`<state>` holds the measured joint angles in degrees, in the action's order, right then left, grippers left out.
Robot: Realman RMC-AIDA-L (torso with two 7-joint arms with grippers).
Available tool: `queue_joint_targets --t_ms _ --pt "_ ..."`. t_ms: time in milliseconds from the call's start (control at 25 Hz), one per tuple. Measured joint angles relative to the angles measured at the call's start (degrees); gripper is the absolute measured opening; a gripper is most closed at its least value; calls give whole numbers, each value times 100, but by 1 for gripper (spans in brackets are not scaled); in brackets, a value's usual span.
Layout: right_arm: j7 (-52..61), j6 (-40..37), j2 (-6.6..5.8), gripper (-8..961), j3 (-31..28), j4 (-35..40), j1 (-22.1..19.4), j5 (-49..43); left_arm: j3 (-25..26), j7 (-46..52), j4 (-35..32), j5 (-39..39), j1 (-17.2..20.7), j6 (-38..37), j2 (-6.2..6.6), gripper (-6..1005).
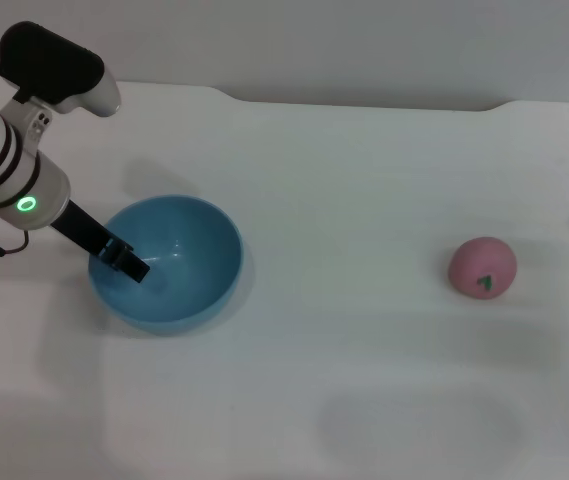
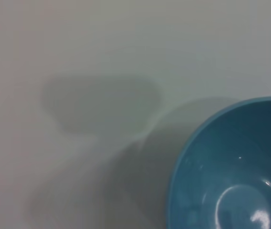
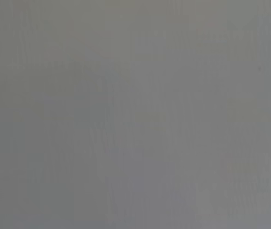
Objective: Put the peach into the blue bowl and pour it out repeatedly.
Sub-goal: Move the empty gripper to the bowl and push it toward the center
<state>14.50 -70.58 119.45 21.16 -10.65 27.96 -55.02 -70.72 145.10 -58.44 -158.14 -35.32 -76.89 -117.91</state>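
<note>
At the bowl (image 1: 169, 262) rim my left gripper (image 1: 124, 260) sat, still wide open; the peach (image 1: 482, 268) lay well apart, so upright placement came first.

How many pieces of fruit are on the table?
1. The peach lies alone on the white table, far to the robot's right of the blue bowl, which holds no fruit.

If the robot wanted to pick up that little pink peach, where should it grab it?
Probably across its widest middle, coming straight down from above. The peach is small and round, sitting alone on the white table with open space all around, so a claw could close on opposite sides. The left claw is busy at the blue bowl's rim.
</note>
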Motion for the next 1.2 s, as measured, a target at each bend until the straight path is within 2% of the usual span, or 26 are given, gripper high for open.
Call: queue_joint_targets --t_ms 40,240,680,800,960,1080,1200 --pt "0 0 0 680 1 0 -1 0 -2 0 18 8 -3 2 -2 809" --pt "0 0 -1 680 7 1 -11 0 -157 48 109 23 -18 22 -11 594" --pt "0 0 -1 679 4 -57 -12 0 -221 69 269 64 -73 99 -22 379" --pt "0 1 -1 678 -8 -62 -25 2 -220 67 269 72 -74 97 -22 127" --pt "60 20 0 678 -33 -107 -28 19 -221 43 268 74 -74 96 -22 28" --pt "704 37 -9 678 -32 -142 40 25 -196 56 247 76 -75 114 -21 1" --pt "2093 132 -48 678 35 -34 162 -82 -154 66 219 190 -87 192 -13 -2"
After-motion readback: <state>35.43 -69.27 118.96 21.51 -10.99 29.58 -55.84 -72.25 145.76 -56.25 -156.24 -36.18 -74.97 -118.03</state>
